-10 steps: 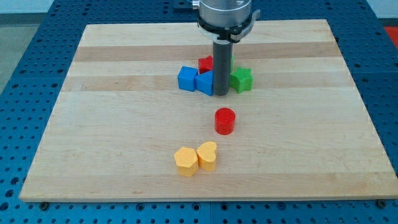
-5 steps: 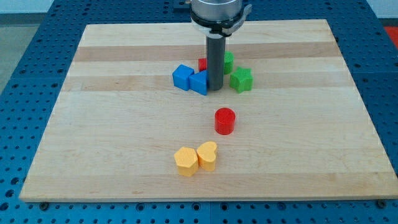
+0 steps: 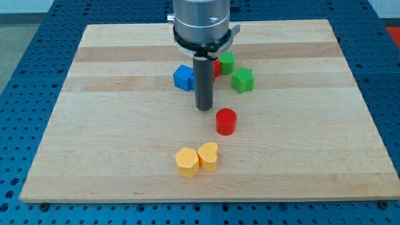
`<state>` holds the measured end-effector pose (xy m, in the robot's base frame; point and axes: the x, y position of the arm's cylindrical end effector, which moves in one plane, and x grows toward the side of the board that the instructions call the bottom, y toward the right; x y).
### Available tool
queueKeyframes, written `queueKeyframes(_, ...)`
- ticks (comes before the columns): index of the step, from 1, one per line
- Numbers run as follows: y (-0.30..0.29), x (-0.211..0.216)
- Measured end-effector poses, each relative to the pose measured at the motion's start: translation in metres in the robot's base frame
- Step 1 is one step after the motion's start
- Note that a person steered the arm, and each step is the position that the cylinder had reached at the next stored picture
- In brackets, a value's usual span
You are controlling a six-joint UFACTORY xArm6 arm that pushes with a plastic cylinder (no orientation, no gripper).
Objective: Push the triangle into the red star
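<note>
My tip (image 3: 204,109) rests on the board just below the cluster of blocks and up-left of the red cylinder (image 3: 226,121). A blue block (image 3: 182,77) sits left of the rod. The blue triangle is mostly hidden behind the rod; only a blue sliver (image 3: 194,82) shows at the rod's left edge. The red star (image 3: 217,67) peeks out at the rod's right side, largely covered by it. Whether the triangle touches the star cannot be told.
A green block (image 3: 227,61) lies right of the red star and a green star (image 3: 242,80) lies below-right of it. A yellow hexagon-like block (image 3: 187,162) and a yellow heart (image 3: 209,156) sit side by side near the view's bottom.
The rod has moved left and towards the view's bottom, from beside the blue triangle to below the cluster. The blue blocks were shifted slightly left earlier.
</note>
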<state>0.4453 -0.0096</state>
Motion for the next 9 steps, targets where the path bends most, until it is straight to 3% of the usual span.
queueKeyframes(7, -0.007, -0.018)
queueKeyframes(9, -0.102, -0.003)
